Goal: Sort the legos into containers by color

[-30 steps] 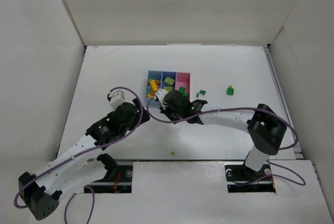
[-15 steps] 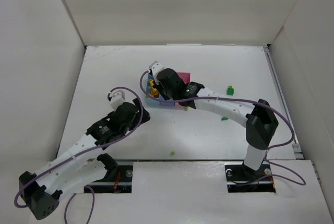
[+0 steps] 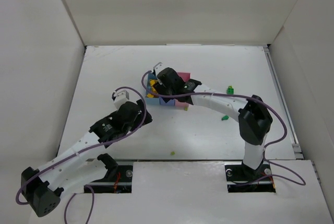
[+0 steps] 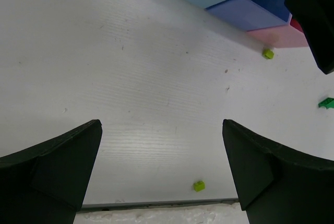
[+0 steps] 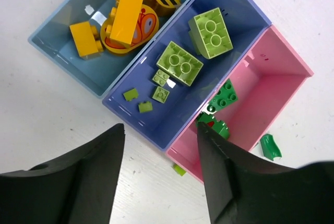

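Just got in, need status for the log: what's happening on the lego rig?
The right hand hovers open and empty over the tray: yellow pieces sit in the light blue bin, lime bricks in the middle bin, dark green pieces in the pink bin. The left hand is open and empty over the table. Loose on it: a lime bit near the front edge, a green brick off to the right.

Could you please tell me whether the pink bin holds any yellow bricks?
No, the pink bin holds only dark green pieces; the yellow ones lie in the light blue bin.
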{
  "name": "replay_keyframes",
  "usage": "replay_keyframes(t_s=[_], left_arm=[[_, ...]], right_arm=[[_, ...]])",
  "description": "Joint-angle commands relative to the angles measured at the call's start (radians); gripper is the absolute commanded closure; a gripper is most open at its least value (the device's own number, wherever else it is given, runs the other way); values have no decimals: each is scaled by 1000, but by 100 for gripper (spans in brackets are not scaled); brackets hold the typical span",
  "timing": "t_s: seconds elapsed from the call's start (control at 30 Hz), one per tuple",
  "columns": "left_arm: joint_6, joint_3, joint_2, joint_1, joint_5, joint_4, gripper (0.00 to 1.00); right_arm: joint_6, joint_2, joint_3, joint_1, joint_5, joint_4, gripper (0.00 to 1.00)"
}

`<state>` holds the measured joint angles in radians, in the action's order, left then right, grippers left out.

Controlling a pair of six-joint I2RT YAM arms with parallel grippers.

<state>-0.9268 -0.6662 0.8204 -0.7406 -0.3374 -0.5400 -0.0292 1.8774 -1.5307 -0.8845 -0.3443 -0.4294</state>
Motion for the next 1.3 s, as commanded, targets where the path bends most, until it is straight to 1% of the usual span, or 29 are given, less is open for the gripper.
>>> replay_keyframes(t_s=[0.0,0.07,0.13,0.2,0.23,0.27,0.3,0.37,0.4,0.47,0.5,0.57,0.63,0.73,0.77,0.8,0.87,0.9,1.03,1.1,1.17,1.27], left_arm=[[34,-16,-1,-13,55,29,0],[58,-16,8,-22,83,60,0],[81,-16,8,-52,145,95,2],[91,3,37,-120,178,156,5],[91,4,51,-152,178,173,6],[76,4,93,-189,178,184,7],[65,4,121,-272,169,184,8],[30,-25,186,-366,106,172,10],[29,-51,253,-441,88,154,13],[17,-79,322,-491,64,143,18],[17,-88,383,-508,55,134,22],[37,-113,434,-551,55,133,26],[71,-127,495,-592,55,143,33],[80,-141,546,-602,55,153,40],[91,-141,546,-602,55,153,46],[91,-141,562,-602,55,153,48],[105,-141,571,-602,55,163,48],[115,-141,571,-602,55,173,53],[115,-141,583,-602,46,173,54],[125,-141,602,-602,46,173,57],[147,-141,602,-602,76,193,58],[148,-141,612,-602,77,203,58]], right_arm=[[9,-81,-32,-5,-16,24,36],[18,-110,-7,-5,-16,24,36],[35,-144,38,-5,-16,24,36],[74,-217,87,-5,-16,24,36],[74,-245,145,-5,-25,37,36],[89,-273,176,4,-25,37,36],[110,-325,205,4,-25,37,36],[132,-375,292,16,-35,27,36],[161,-421,319,16,-45,11,36],[184,-466,400,25,-59,0,36],[195,-487,423,25,-59,0,36],[215,-541,461,36,-59,-11,36],[227,-578,498,36,-59,-22,36],[247,-606,521,36,-59,-43,36],[247,-619,532,36,-68,-43,36],[258,-620,532,36,-68,-43,36],[258,-641,541,36,-68,-52,36],[258,-641,550,36,-68,-52,36],[258,-641,550,45,-88,-62,36],[258,-641,550,45,-88,-62,36],[258,-650,550,45,-88,-62,36],[258,-650,560,45,-88,-62,36]])
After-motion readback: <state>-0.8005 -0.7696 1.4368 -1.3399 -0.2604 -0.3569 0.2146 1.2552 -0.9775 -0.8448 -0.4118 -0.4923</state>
